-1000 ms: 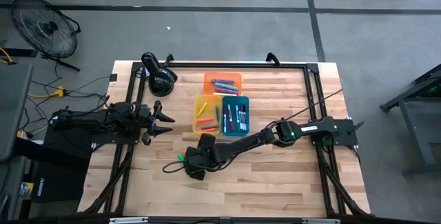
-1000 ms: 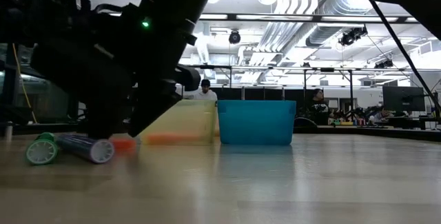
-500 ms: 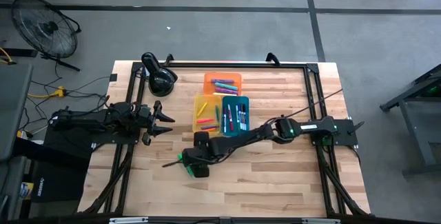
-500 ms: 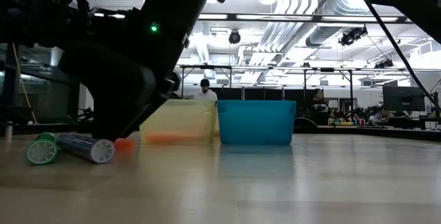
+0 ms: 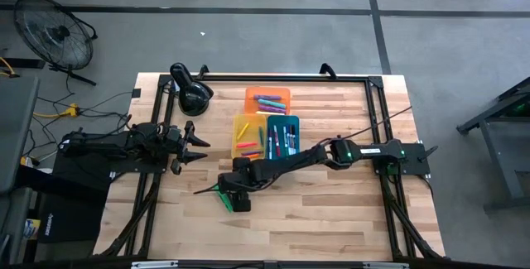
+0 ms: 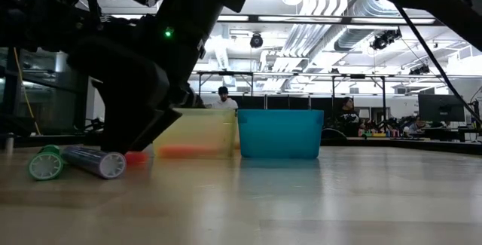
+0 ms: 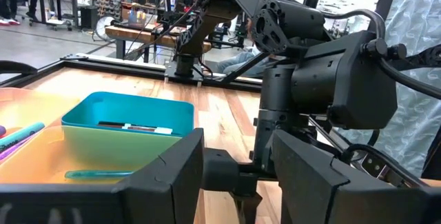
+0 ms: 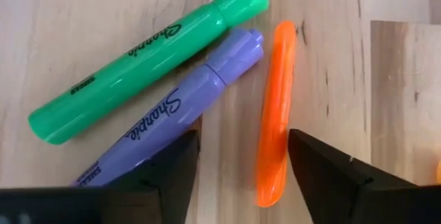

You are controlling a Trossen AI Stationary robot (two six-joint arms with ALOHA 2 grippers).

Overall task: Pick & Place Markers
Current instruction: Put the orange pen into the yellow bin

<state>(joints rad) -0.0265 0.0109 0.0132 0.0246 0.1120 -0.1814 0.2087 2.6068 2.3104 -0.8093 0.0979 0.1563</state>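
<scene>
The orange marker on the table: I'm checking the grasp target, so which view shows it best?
The right wrist view: the whole orange marker lies between the open right tool. The low view shows only an orange end; the high view hides it.

Three trays (image 5: 267,128) sit grouped near the middle of the table (image 5: 331,211), toward its far edge, with markers (image 5: 269,102) lying in them. Three more markers (image 8: 207,100) lie side by side on the bare table nearer the front edge, left of the trays. A lamp-like object (image 5: 192,91) stands near the far-left corner.
</scene>
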